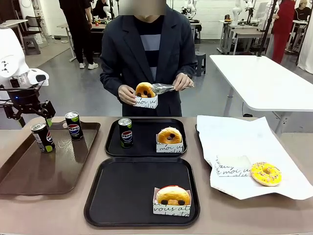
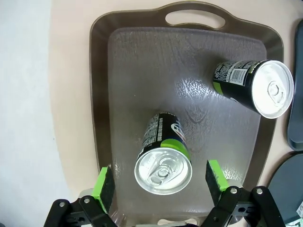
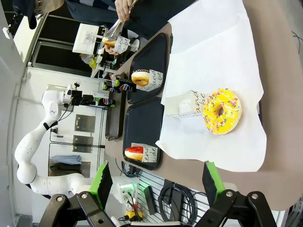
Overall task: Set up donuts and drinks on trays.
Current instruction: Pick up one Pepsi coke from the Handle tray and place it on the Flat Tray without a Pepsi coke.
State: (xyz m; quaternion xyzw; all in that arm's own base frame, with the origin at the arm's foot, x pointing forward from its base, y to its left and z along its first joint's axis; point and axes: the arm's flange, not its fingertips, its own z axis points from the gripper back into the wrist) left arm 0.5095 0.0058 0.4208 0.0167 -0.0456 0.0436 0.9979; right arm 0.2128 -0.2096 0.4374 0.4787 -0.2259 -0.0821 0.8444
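Note:
Two black trays lie mid-table. The far tray [image 1: 146, 149] carries a Pepsi can [image 1: 125, 132] and a boxed glazed donut [image 1: 169, 139]. The near tray [image 1: 122, 196] has a boxed red-iced donut [image 1: 172, 199]. Two more cans [image 1: 43, 137] [image 1: 74, 126] stand on the brown tray [image 1: 29, 171]. My left gripper [image 1: 35, 120] hovers open just above the nearer can [image 2: 163, 163], green pads either side, not touching. The person holds a boxed donut [image 1: 145, 94] with tongs [image 1: 164, 88]. My right gripper [image 3: 156, 182] is open above the table edge, short of the yellow sprinkled donut [image 3: 221, 111].
A white paper sheet [image 1: 244, 137] at right carries the yellow donut [image 1: 266, 173] and a flattened empty box [image 1: 234, 165]. The second can [image 2: 251, 87] stands toward the brown tray's [image 2: 142, 71] far right. A white table [image 1: 264, 78] stands behind at right.

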